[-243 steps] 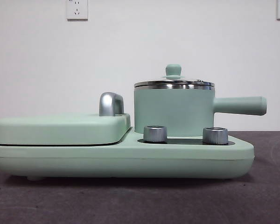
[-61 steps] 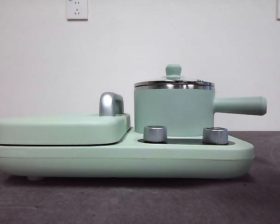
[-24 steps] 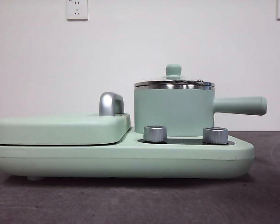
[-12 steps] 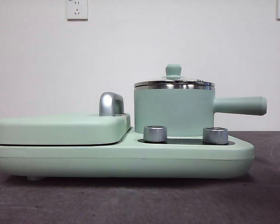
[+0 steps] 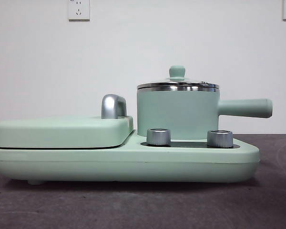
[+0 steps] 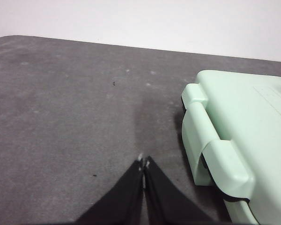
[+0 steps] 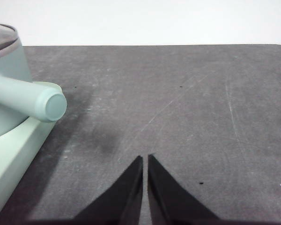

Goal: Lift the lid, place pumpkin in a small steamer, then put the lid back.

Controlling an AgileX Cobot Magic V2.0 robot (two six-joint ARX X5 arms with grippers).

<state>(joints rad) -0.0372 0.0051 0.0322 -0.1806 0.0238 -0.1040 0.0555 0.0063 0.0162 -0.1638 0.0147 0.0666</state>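
Left gripper (image 6: 144, 161): jaws pressed together, holding nothing, over bare table just beside the cooker's flat cover (image 6: 243, 126).
Right gripper (image 7: 145, 159): jaws nearly touching, holding nothing, over bare table; pot handle (image 7: 35, 99) near at 10 o'clock.
Lid (image 5: 178, 85): seated on the pot (image 5: 177, 114), knob up.
Pumpkin: not in any view.
Risk: small rounded knob may slip from the jaws; an off-centre pull could drag the pot.
Change: only the right gripper has moved since the earlier frames.
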